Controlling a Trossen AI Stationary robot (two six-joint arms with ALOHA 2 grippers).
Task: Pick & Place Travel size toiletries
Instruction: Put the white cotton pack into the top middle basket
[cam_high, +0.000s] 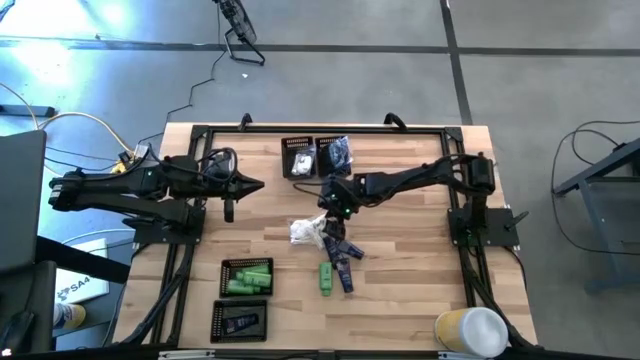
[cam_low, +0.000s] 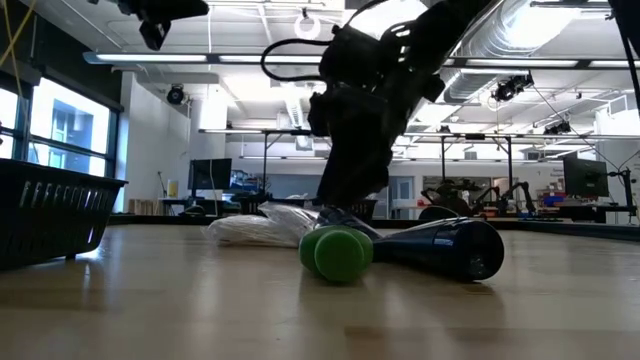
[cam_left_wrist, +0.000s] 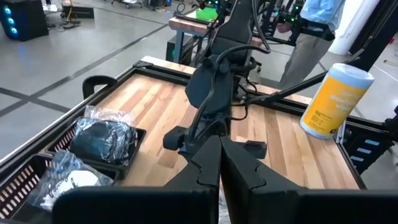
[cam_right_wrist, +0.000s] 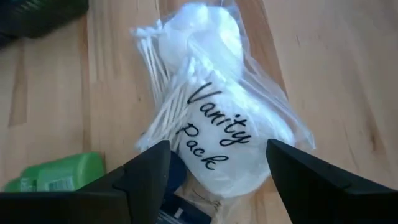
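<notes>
"Vanity Pack" stands in black script on the clear packet (cam_right_wrist: 217, 134) lying between the spread fingers of the right hand (cam_right_wrist: 217, 165). The yellow canister's (cam_left_wrist: 336, 99) label cannot be read.

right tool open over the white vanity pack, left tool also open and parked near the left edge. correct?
Not quite. The left tool is shut; the left wrist view shows its fingers pressed together. The rest stands: the right tool is open over the white vanity pack, and the left arm waits at the table's left side.

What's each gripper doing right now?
Left gripper: shut, empty.
Right gripper: open above the vanity pack, holding nothing.
</notes>
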